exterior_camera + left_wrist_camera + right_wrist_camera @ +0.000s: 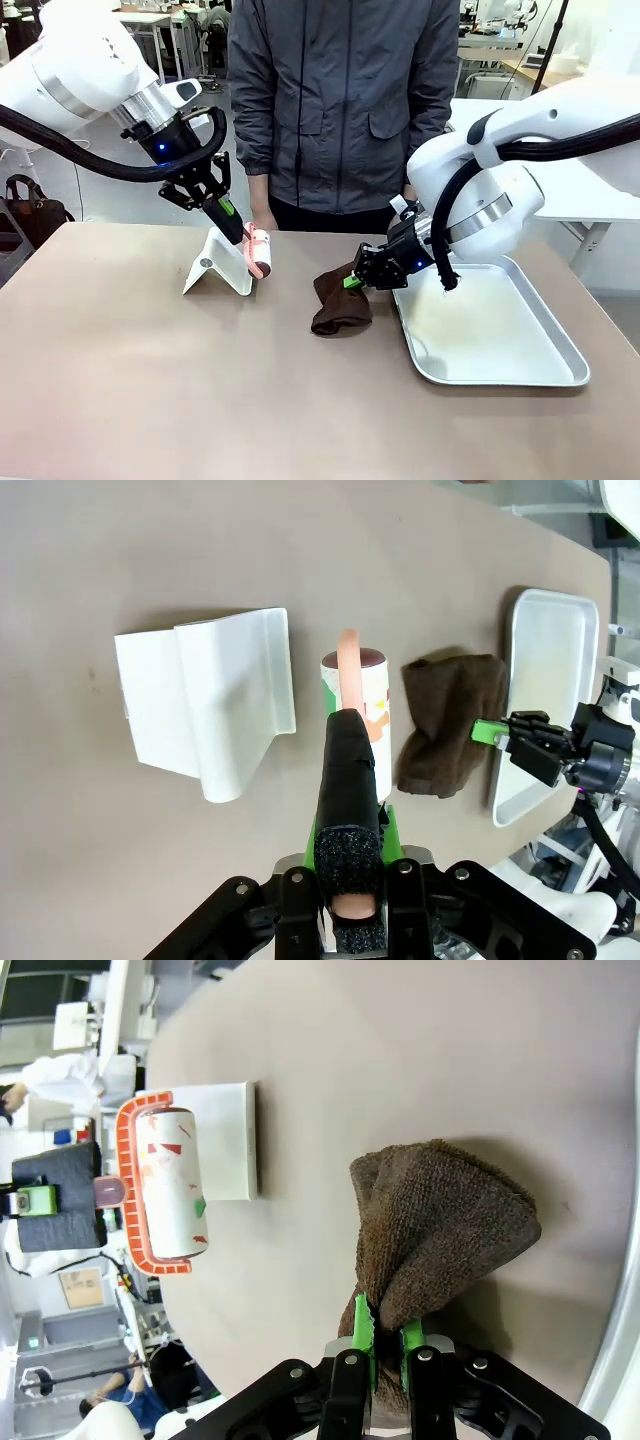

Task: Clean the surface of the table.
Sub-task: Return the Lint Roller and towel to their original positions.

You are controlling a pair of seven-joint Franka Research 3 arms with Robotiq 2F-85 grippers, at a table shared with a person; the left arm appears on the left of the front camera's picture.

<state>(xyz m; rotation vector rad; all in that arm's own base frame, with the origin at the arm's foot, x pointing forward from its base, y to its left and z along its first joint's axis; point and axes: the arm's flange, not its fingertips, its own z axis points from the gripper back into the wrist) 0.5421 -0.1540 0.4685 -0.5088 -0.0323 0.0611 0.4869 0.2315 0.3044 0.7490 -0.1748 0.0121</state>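
Front view shows both arms low over the table (120, 370), the broad brownish top that runs across the whole near scene, with a person standing at its far edge. At left, the left gripper (232, 222) is clamped on the handle of a lint roller (259, 252), whose drum hangs just beside a white stand (215, 265). At right, the right gripper (352, 281) pinches a corner of a brown cloth (340, 300) that lies bunched on the tabletop, just left of a silver tray (500, 340). The grip on the cloth looks thin (only a fold sits between the green pads in the right wrist view), so I'd worry a firm wiping stroke could pull it free. A sweep to the right could also knock the tray, and the roller could tip the light stand.
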